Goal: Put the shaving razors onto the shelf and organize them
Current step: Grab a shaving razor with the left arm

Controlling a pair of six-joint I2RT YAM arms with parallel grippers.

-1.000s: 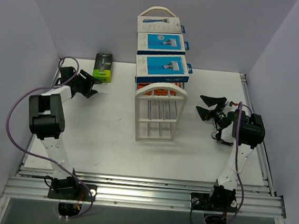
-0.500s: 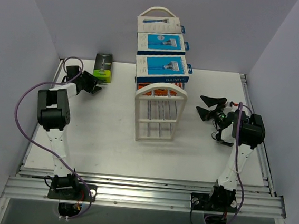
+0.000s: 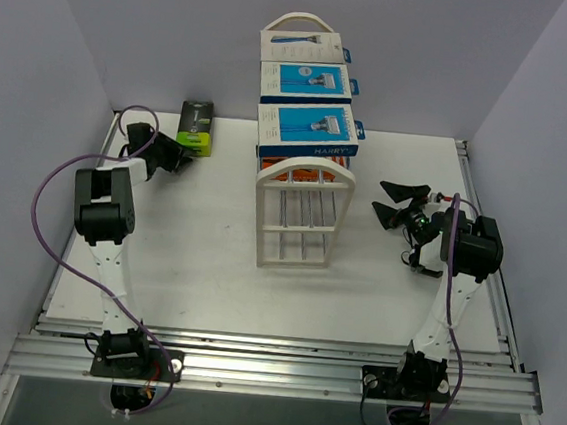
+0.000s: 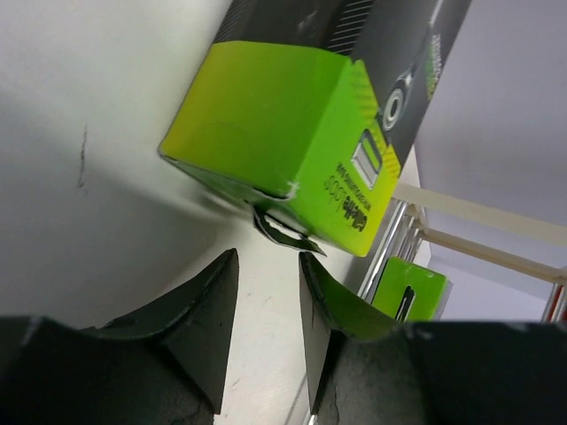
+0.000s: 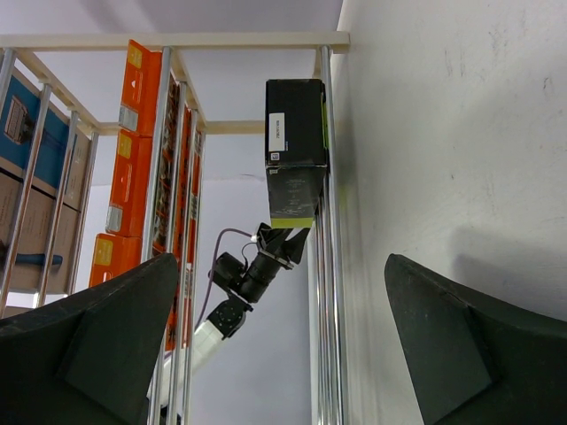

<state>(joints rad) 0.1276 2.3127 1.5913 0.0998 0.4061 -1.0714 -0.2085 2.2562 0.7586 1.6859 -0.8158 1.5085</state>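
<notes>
A black-and-lime-green razor box (image 3: pixel 195 126) stands at the back left by the wall. My left gripper (image 3: pixel 176 153) is right at its lime end, tips just short of it. In the left wrist view the lime face (image 4: pixel 283 133) fills the frame above my fingers (image 4: pixel 202 314), which stand a narrow gap apart with only bare table between them; a torn flap (image 4: pixel 285 233) hangs just past the tips. The cream shelf (image 3: pixel 302 209) holds blue-and-white razors (image 3: pixel 308 124) on top and orange ones (image 3: pixel 302 175) below. My right gripper (image 3: pixel 402 206) is wide open beside the shelf.
Through the shelf bars (image 5: pixel 323 266) the right wrist view shows orange boxes (image 5: pixel 142 159), the black box (image 5: pixel 296 146) and my left arm (image 5: pixel 244 279) behind it. Another lime-green box (image 4: pixel 407 292) sits in the shelf. Grey walls close in on three sides.
My left arm has reached further back toward the black-and-lime box and its jaws have narrowed. The right arm has not moved.
</notes>
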